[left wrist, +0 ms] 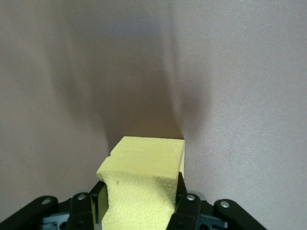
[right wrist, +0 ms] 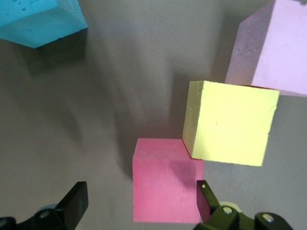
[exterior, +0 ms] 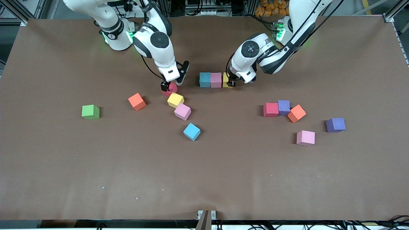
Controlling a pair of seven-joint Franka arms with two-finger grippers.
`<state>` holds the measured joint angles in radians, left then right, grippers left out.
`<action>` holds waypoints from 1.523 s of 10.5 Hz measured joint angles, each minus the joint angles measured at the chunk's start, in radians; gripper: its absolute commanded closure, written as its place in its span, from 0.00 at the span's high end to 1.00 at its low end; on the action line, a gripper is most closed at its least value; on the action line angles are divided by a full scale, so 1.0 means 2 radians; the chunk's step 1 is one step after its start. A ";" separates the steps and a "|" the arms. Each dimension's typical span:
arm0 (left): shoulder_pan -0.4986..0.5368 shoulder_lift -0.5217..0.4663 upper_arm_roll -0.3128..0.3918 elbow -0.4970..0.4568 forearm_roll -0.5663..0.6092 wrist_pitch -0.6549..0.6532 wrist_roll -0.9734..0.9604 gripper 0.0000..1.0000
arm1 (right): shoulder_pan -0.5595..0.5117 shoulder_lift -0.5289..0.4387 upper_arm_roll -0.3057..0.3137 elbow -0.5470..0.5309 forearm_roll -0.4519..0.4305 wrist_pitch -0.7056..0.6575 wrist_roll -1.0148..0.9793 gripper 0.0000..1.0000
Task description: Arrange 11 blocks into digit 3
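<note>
From the front, the landmark is the short row on the brown table [exterior: 204,179]: a cyan block [exterior: 204,79] touching a pink block [exterior: 216,80], with a yellow block [exterior: 226,80] pressed against the pink one at the left arm's end of that row. The left gripper [exterior: 232,83] is down at that yellow block, clamped on it. Toward the right arm's end of the table from the row, the right gripper [exterior: 169,87] sits low over a red block [exterior: 171,88], fingers spread wide around it, not closed. Nearer the camera than that red block lie a second yellow block [exterior: 175,99], a second pink block [exterior: 182,111] and a second cyan block [exterior: 191,131], with an orange block [exterior: 137,101] and a green cube [exterior: 90,111] further toward the right arm's end. Toward the left arm's end from the row, nearer the camera, a red [exterior: 270,109], a purple [exterior: 283,107] and an orange block [exterior: 296,113] touch in a cluster; a pink block [exterior: 305,137] and a purple block [exterior: 335,124] lie apart. Left wrist view: the yellow block [left wrist: 144,184] is squeezed between the dark fingers [left wrist: 184,211]. Right wrist view: the red block [right wrist: 165,182] sits between the wide-open fingers [right wrist: 74,203], corner-to-corner with the loose yellow block [right wrist: 230,122], pink [right wrist: 273,48] and cyan [right wrist: 38,19] showing past it.
</note>
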<state>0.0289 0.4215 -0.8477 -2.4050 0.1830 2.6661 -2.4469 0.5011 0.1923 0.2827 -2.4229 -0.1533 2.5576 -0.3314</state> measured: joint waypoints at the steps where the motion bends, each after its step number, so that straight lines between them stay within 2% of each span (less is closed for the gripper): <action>1: 0.000 0.001 0.002 0.002 0.001 0.000 0.000 0.00 | -0.004 0.005 -0.001 0.000 0.000 0.002 0.000 1.00; 6: -0.001 0.013 0.005 0.015 0.002 0.000 -0.004 0.00 | -0.010 0.029 -0.005 -0.001 0.001 0.025 0.003 1.00; 7: -0.003 0.013 0.005 0.016 0.002 0.000 -0.004 0.00 | -0.010 0.034 -0.005 -0.001 0.001 0.031 0.004 0.88; 8: -0.004 0.013 0.005 0.016 0.002 0.000 -0.004 0.09 | -0.010 0.037 -0.005 -0.001 0.001 0.034 0.004 0.55; 9: -0.004 0.014 0.005 0.016 0.002 0.000 -0.005 0.33 | -0.010 0.039 -0.005 -0.001 0.001 0.034 0.004 0.21; 10: -0.004 0.015 0.006 0.017 0.002 -0.001 -0.005 0.71 | -0.010 0.039 -0.005 -0.001 0.001 0.034 0.005 0.00; 11: -0.004 0.017 0.006 0.019 0.002 -0.002 -0.006 1.00 | -0.013 0.038 -0.006 -0.001 0.004 0.034 0.006 0.00; 13: -0.004 0.026 0.007 0.023 0.002 -0.007 -0.006 1.00 | -0.033 0.038 -0.006 0.002 0.005 0.023 0.006 0.00; 16: -0.004 0.031 0.005 0.057 0.002 -0.071 -0.015 1.00 | -0.036 0.028 -0.006 0.009 0.005 -0.031 0.006 0.00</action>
<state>0.0214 0.4825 -0.8371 -2.2905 0.1868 2.5234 -2.4766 0.4290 0.2487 0.2716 -2.4055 -0.1433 2.4950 -0.3186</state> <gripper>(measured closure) 0.000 0.396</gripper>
